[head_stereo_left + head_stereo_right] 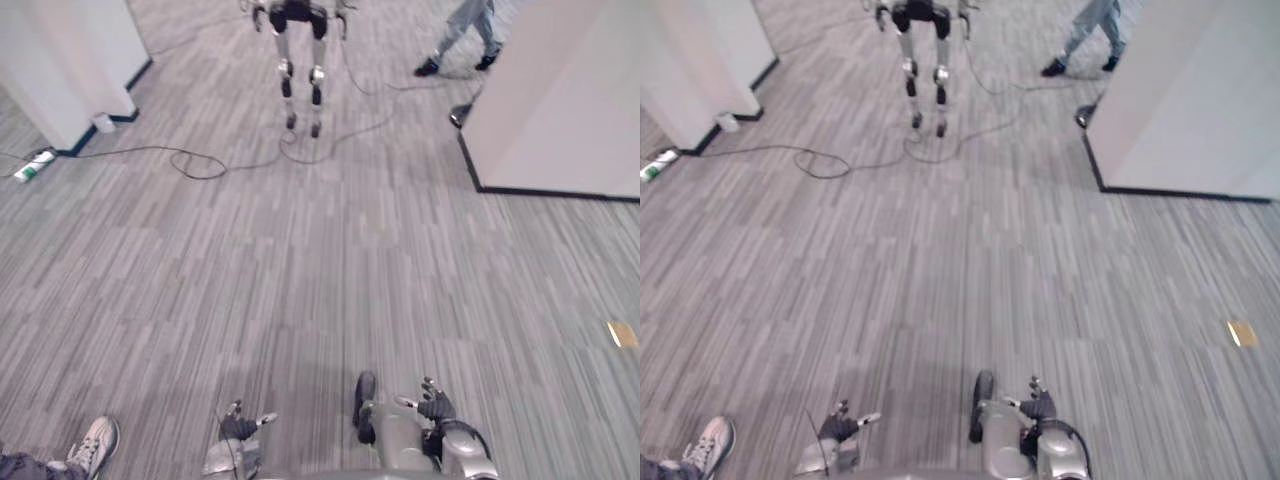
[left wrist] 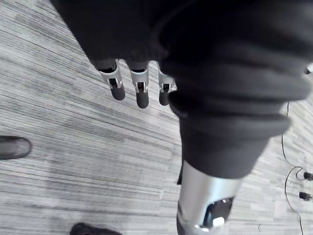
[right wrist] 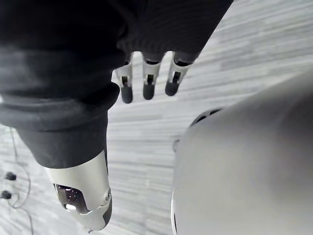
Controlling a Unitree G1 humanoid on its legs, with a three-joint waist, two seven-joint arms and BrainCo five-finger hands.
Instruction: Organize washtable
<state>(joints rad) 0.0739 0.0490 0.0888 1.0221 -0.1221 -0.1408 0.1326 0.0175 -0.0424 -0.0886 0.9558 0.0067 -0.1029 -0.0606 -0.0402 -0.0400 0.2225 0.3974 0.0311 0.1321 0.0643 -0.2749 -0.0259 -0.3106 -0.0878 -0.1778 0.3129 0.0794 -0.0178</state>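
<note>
Mostly grey striped carpet floor (image 1: 320, 280) ahead, open across the middle. A white partition (image 1: 570, 100) with a dark base strip stands at far right, and a second white partition (image 1: 60, 60) at far left.

Where the washtable stands cannot be told from these views.

Far centre: the legs of another robot (image 1: 300, 70), upright on the carpet. To its right, near the right partition's corner, a person's legs (image 1: 465, 35) in light trousers and dark shoes.

A dark cable (image 1: 200, 163) runs from the foot of the left partition toward the other robot's feet, with one loop along the way.

Left hand (image 1: 238, 428) low at the near edge, well above the carpet. In the left wrist view its fingers (image 2: 142, 93) hang straight and slack and hold nothing. Right hand (image 1: 432, 405) low at near right. Its fingers (image 3: 148, 81) are likewise straight and empty.

A person's white shoe (image 1: 95, 445) at near left, beside the left hand. White power strip (image 1: 35, 165) on the floor by the left partition. Small tan piece (image 1: 622, 333) flat on the carpet at right, well apart from everything else.
</note>
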